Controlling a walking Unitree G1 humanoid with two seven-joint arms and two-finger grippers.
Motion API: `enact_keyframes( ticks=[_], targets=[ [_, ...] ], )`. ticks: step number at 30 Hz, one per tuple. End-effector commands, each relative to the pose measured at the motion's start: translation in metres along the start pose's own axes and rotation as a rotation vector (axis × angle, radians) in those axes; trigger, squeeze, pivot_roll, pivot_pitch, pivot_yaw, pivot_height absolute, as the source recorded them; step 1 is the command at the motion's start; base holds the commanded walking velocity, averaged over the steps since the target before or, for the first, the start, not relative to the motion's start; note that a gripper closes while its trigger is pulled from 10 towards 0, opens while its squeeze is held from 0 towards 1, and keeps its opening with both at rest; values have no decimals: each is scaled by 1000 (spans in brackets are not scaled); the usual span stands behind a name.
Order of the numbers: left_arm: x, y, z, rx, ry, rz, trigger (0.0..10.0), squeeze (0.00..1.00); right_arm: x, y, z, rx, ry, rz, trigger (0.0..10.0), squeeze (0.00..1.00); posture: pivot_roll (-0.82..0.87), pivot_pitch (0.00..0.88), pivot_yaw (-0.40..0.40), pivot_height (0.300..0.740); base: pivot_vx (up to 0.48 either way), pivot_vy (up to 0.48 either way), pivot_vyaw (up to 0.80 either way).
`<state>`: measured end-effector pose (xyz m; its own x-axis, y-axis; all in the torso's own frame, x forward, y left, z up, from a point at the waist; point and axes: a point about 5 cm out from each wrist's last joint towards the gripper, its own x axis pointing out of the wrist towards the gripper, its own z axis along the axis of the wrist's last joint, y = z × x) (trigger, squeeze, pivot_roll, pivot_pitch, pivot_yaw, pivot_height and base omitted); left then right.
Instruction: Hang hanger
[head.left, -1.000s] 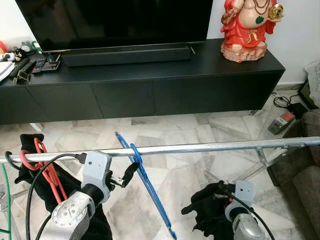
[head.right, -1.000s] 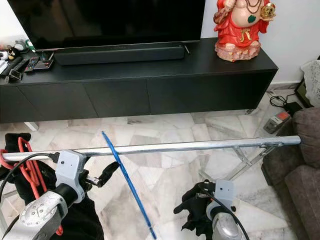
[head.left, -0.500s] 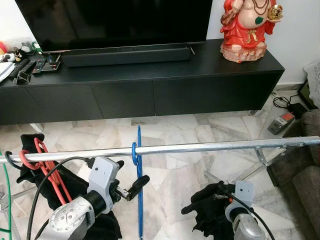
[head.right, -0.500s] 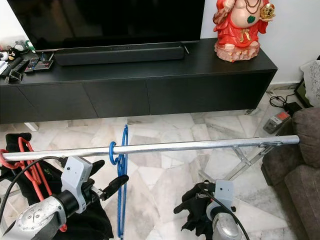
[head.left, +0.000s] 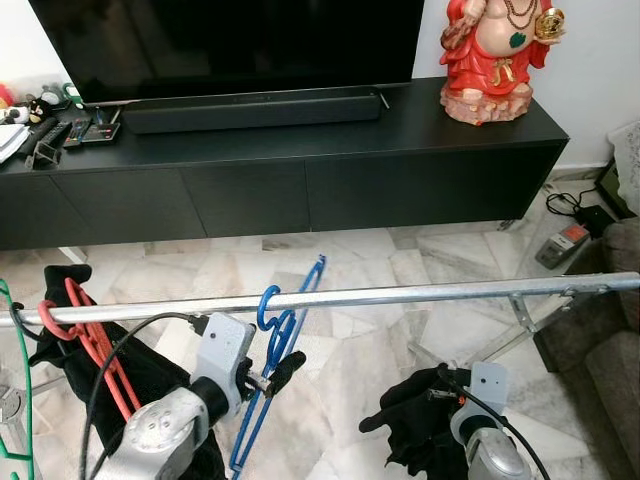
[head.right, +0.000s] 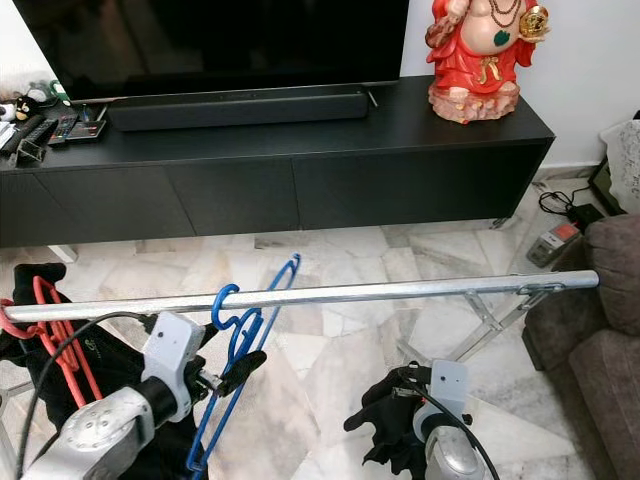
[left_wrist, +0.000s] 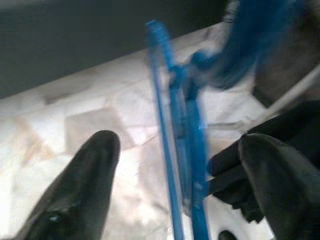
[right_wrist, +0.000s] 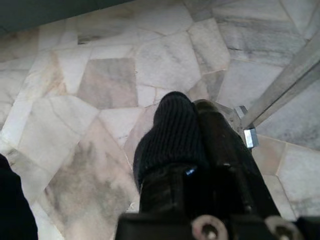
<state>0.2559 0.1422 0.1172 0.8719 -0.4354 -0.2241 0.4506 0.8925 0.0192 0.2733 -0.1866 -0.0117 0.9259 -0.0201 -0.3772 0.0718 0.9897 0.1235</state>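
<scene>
Blue hanger (head.left: 268, 370) hooked on metal rail (head.left: 420, 293); left gripper (head.left: 278, 372) fingers spread around it; right gripper (right_wrist: 192, 135) closed on nothing.

my head views are evenly lit and sharp, soft indoor light with no hard shadows. the marble floor (head.left: 400, 350) looks bright and the tv screen (head.left: 230, 40) carries a faint dull reflection. the silver rail (head.left: 420, 294) shines along its top. my left wrist view is blurred: the blue hanger (left_wrist: 182, 145) smears, and my fingers (left_wrist: 80, 190) are soft. my right wrist view is clear, darker at its near edge.
</scene>
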Motion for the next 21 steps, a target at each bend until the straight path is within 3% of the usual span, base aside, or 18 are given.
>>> enact_keyframes(
  ticks=[1,8,21],
  targets=[
    [4,1,-6,4,29,35,0,0,-3,-1,-7,9,27,-7,10000,0,-41,201,29,740,0,0,0],
    [10,0,-8,10,31,27,0,0,-4,-1,-9,9,32,-7,10000,0,-41,204,27,740,0,0,0],
    [-1,5,-7,-7,23,48,0,0,-5,3,-13,7,50,11,10000,0,-24,188,34,740,0,0,0]
  ],
)
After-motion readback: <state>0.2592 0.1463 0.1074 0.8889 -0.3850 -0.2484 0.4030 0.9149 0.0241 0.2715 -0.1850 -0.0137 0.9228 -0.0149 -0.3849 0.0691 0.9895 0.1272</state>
